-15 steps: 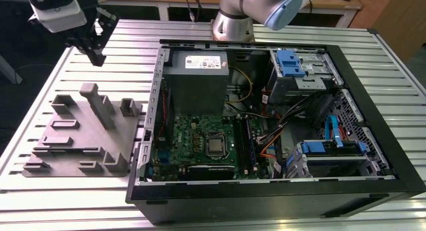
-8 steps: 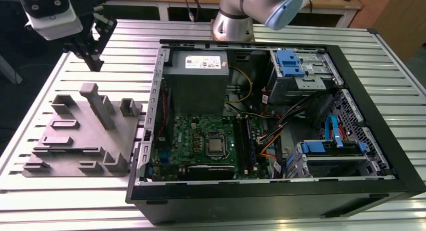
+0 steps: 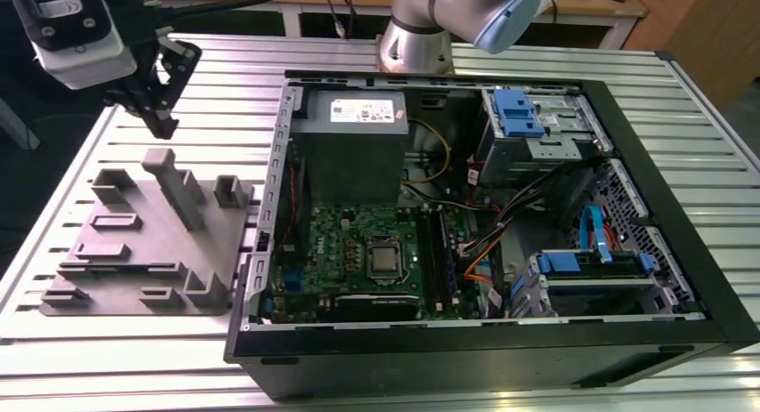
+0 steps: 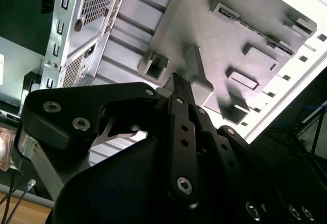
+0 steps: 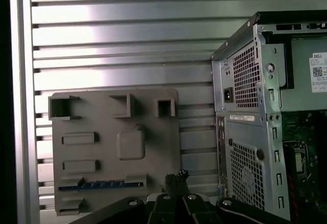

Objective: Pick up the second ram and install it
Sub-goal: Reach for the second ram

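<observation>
The second ram (image 5: 99, 185) shows edge-on as a thin dark strip with blue marks, lying in a low slot of the grey fixture (image 5: 153, 152). In the exterior view my gripper (image 3: 158, 118) hangs in the air above the slatted table, over the far end of that grey fixture (image 3: 113, 252) and well above it. Its black fingertips (image 5: 176, 178) look pressed together with nothing between them, and the second wrist view shows the same at the gripper (image 4: 178, 83). The motherboard (image 3: 356, 247) lies inside the open computer case, its long black slots (image 3: 446, 252) beside the processor socket.
The open black computer case (image 3: 665, 252) stands to the exterior view's right of the fixture, its perforated back panel (image 5: 245, 132) facing it. Grey upright blocks (image 3: 178, 194) rise from the fixture. The arm's base (image 3: 416, 38) stands behind the case. Cables and blue drive bays crowd the case.
</observation>
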`<action>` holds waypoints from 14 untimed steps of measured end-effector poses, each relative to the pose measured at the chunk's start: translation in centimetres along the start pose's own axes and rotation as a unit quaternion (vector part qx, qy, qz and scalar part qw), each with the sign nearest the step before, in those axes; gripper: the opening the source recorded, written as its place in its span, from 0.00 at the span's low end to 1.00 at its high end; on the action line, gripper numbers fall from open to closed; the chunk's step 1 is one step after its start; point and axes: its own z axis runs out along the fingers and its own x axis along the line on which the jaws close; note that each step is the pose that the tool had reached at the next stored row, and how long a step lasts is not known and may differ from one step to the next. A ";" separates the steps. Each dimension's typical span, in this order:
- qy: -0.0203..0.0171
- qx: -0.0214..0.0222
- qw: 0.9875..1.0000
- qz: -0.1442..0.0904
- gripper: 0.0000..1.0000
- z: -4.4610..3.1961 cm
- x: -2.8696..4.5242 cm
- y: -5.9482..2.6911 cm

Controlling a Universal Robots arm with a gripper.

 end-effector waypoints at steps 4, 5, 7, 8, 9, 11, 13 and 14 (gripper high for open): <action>0.000 0.000 1.000 0.000 0.07 0.20 0.42 -0.49; 0.000 0.000 1.000 0.000 0.07 0.26 0.54 -0.60; 0.000 0.000 1.000 0.000 0.07 0.39 0.83 -0.82; 0.000 0.000 1.000 0.000 0.07 0.45 0.99 -0.90; 0.000 0.000 1.000 0.000 0.07 0.52 1.16 -0.99; 0.000 0.000 1.000 0.000 0.07 0.64 1.53 -1.15; 0.000 0.000 1.000 0.000 0.07 0.78 1.94 -1.30; 0.000 0.000 1.000 0.000 0.07 0.85 2.13 -1.37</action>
